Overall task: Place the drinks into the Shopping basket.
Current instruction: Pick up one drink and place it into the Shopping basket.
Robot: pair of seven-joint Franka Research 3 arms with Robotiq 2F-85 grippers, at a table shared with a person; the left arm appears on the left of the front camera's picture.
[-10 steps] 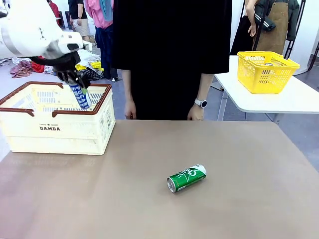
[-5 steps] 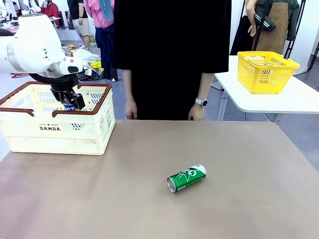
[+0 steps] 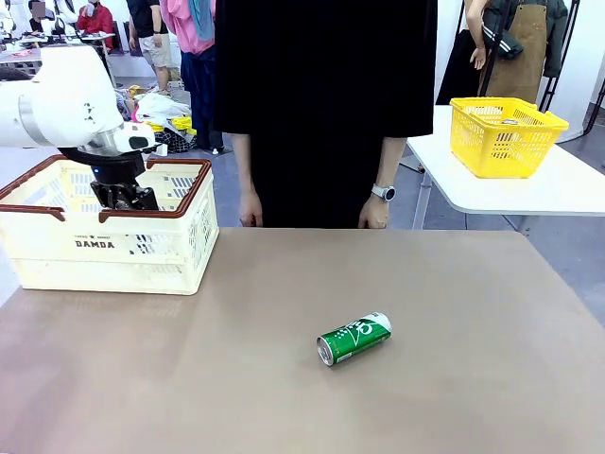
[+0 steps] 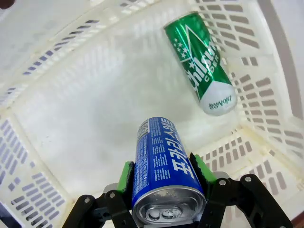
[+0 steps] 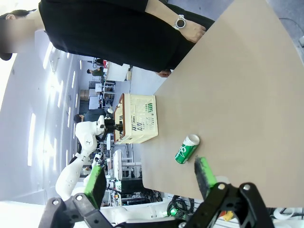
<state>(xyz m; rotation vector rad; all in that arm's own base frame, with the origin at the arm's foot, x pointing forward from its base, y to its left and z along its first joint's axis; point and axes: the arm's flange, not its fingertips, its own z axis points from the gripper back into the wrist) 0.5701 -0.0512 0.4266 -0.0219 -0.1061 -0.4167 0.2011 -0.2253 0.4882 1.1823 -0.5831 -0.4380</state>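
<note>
Inside the cream DAMDA shopping basket [image 3: 57, 255], the left gripper [image 4: 164, 175] pinches a blue Pocari Sweat can [image 4: 159, 152]. A green can [image 4: 202, 61] lies on the basket floor. A second green can [image 3: 354, 339] lies on the brown table [image 3: 473, 312]. The right gripper [image 5: 151, 179] hangs spread, empty.

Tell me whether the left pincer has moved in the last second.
Yes. The left pincer, shut on the blue can, has dropped from above the Shopping basket and its brown rim to down inside it.
</note>
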